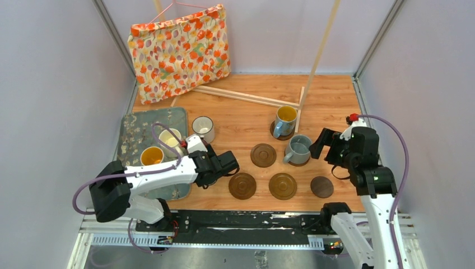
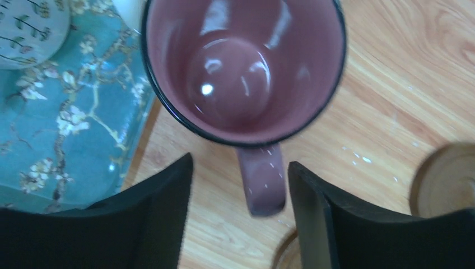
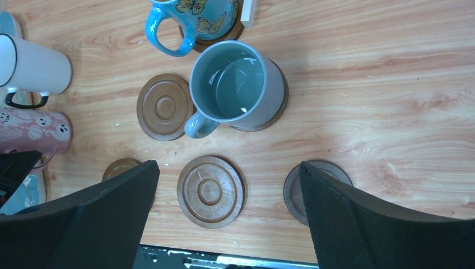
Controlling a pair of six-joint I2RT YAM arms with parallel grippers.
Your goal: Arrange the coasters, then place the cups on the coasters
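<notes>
The pink cup [image 2: 241,67] stands on the wood beside the mat, and its handle [image 2: 262,179] lies between the fingers of my left gripper [image 2: 240,163]. The jaws are half apart and a gap shows on each side of the handle. My right gripper [image 3: 228,168] hangs wide open to the right of the grey-blue cup. The grey-blue cup [image 1: 298,148] and the blue cup [image 1: 285,120] each stand on a coaster. Three bare coasters [image 1: 242,185] [image 1: 283,186] [image 1: 322,186] form the front row, with one [image 1: 263,155] behind them. The white cup [image 1: 203,128] stands on the wood.
A teal floral mat [image 1: 140,126] at the left holds the cream cup [image 1: 170,140] and the orange-inside cup [image 1: 152,156]. A flowered bag [image 1: 179,50] leans at the back, with wooden sticks [image 1: 246,96] lying in front of it. A black rail [image 1: 224,221] runs along the near edge.
</notes>
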